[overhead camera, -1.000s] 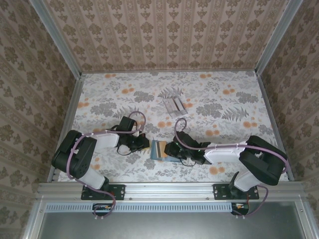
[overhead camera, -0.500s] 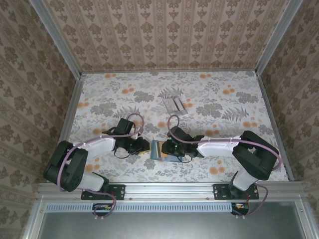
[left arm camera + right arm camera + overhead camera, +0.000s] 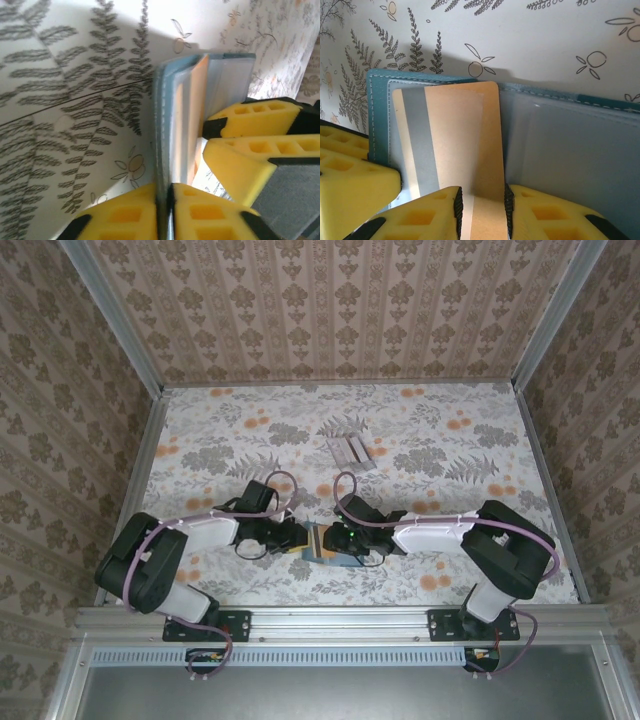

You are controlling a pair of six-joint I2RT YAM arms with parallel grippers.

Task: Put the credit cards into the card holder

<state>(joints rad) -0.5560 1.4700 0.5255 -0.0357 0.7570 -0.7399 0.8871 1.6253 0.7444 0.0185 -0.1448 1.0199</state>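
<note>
1. Left claw (image 3: 167, 212): closed. Its yellow fingers (image 3: 125, 220) pinch one edge of the dark teal, rectangular folding card holder (image 3: 165, 100), and the thin wall of the holder is clamped between the pads.
2. Right claw (image 3: 481, 210): partly open at the near end of an orange-tan rectangular plastic card with a silver stripe (image 3: 455, 135). Both fingers sit in front of the card's face.
3. Card holder position: on the floral-patterned surface (image 3: 420, 430), near its front edge, between the two claws. It stands open, with the grey-blue inner pockets (image 3: 570, 150) exposed.
4. Orange card position: its far end lies against the inner face of the holder's left panel. Whether it sits under a pocket lip cannot be told.
5. Remaining pale grey cards (image 3: 350, 450): flat on the surface, well apart from the holder, toward the back wall.
</note>
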